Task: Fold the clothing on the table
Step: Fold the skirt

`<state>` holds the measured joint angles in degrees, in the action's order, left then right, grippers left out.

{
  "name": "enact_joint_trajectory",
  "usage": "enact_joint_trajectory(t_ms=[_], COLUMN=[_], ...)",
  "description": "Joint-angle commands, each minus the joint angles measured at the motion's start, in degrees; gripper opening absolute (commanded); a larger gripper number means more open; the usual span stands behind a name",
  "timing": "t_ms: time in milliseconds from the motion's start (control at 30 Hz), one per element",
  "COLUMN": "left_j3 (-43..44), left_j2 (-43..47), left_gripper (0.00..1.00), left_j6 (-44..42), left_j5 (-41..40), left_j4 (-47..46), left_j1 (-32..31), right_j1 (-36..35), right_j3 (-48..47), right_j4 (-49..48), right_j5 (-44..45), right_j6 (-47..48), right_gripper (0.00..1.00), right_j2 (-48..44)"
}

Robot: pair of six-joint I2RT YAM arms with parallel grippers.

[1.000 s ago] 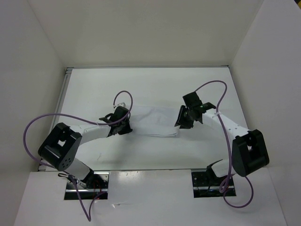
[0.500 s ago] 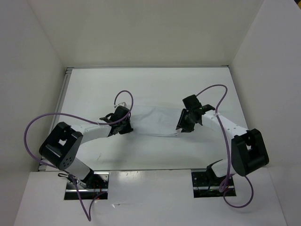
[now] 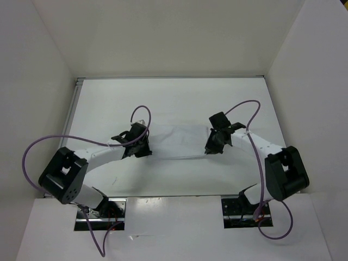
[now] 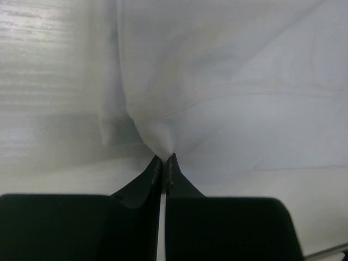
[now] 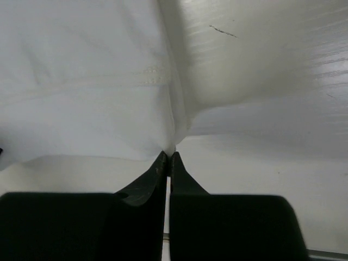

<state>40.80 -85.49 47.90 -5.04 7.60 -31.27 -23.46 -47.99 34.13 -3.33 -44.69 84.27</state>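
**Inspector:** Location of the clothing (image 3: 176, 142)?

**Assessor:** On the counter (image 3: 179, 98), about midway between near and far, lying as a band between the two arms. Its left end meets the left tool (image 3: 145, 145) and its right end meets the right tool (image 3: 210, 148).

**Inspector:** State of the tools?

**Assessor:** Both are closed down to a sliver. In the left wrist view the fabric gathers into a pucker right at the pinched tips. In the right wrist view a fold of the edge runs into the tips in the same way. I judge that each has hold of the clothing, but only by a thin bite.

**Inspector:** Step in hand?

**Assessor:** As I read it, the grasp for a fold is made and the lift is due. I cannot tell which hem or sleeve is taken, since it is white on white.

**Inspector:** Recommendations?

**Assessor:** Raise both ends together and level, so that neither thin bite is dragged out. Hold the cloth lightly taut between the tools, not stretched. Carry the held edge over to the opposite edge in one arc and lay it down square. Release only once the fabric rests flat. A lopsided lift would likely skew the crease.
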Motion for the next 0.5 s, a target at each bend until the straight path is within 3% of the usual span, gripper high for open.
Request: enact_joint_trajectory(t_ms=[0,200,467], left_j3=[1.65,4.29,7.45], left_j2=[8.04,15.79,16.94], left_gripper=[0.0,0.02,0.03], left_j6=[-2.28,-3.33,-4.12], left_j5=[1.78,3.02,1.97], left_j4=[6.28,11.3,11.3], left_j1=[-0.2,0.33,0.86], right_j1=[-0.53,-0.53,-0.53], right_j3=[-3.86,-7.21,-13.09], right_j4=[1.28,4.54,3.93], right_j5=[5.08,4.92,5.17], right_j6=[-1.02,0.74,2.93], right_gripper=[0.0,0.0,0.0], right_j2=[-7.71,-8.43,-5.97])
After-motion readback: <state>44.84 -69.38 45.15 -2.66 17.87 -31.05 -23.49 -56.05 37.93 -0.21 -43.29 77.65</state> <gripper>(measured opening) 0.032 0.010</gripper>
